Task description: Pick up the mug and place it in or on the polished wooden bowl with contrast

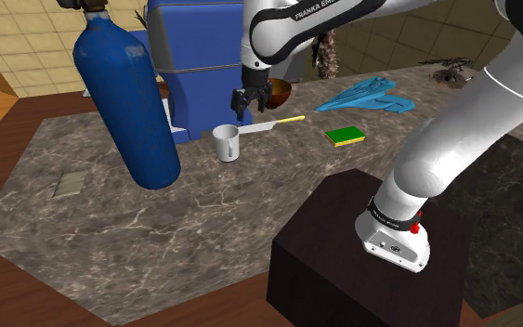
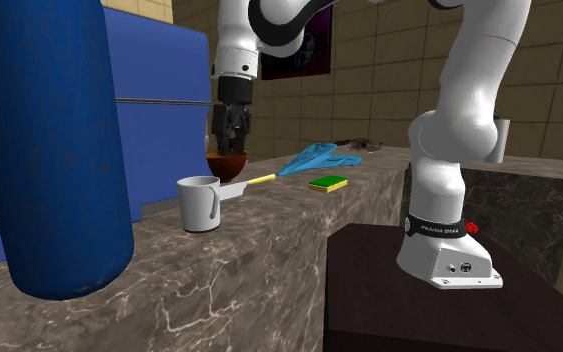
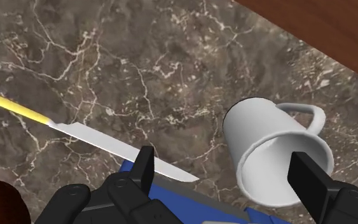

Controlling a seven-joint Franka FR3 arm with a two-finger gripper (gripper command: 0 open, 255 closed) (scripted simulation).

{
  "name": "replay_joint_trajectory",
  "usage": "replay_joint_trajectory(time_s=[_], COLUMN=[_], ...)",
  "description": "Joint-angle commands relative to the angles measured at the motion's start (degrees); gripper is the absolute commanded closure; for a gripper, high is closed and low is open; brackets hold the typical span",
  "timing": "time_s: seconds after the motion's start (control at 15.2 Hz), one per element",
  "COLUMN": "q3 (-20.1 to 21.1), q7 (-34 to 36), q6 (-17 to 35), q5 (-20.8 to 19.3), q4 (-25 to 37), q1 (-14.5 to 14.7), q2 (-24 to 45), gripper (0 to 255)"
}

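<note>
Mug [image 1: 227,142], white, stands upright on the marbled counter [image 1: 157,223], nothing gripping it. In the shoulder view the gripper [image 1: 250,102] hangs above the counter at 1 o'clock from the mug. In the wrist view its fingers [image 3: 144,167] stand spread apart and hold nothing, the mug's rim lying by one of them. The dark brown bowl [image 1: 278,90] sits farther out at 1 o'clock, near the counter's far edge.

Around the mug in the shoulder view:
- At 2 o'clock, the blade of a yellow-handled knife [image 1: 273,123] lies near it.
- At 3 o'clock, a green and yellow sponge [image 1: 345,137] lies well apart.
- At 9 o'clock, a tall blue cylinder [image 1: 124,102] stands near.
- At 11 o'clock, a blue box [image 1: 194,65] stands just behind.
- From 5 to 7 o'clock, bare counter runs to the near edge, with the dark stand [image 1: 371,251] at 4 o'clock.
</note>
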Motion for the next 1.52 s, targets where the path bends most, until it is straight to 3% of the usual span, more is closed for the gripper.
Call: replay_joint_trajectory(time_s=[0.0, 0.2, 0.66, 1.25, 1.32, 1.45], q3=[0.92, 1.81, 2.01, 2.03, 2.03, 2.03], q7=[1.59, 3.58, 3.99, 4.03, 4.03, 4.03], q6=[2.79, 6.11, 11.41, 11.84, 11.84, 11.84], q5=[-0.16, -0.81, -1.33, -1.38, -1.38, -1.38], q4=[1.90, 5.10, 3.24, 3.11, 3.11, 3.11], q1=[0.23, 0.48, 0.61, 0.63, 0.63, 0.63], q2=[4.51, 10.88, 14.34, 14.64, 14.64, 14.64], gripper=[0, 0, 0, 0, 255, 255])
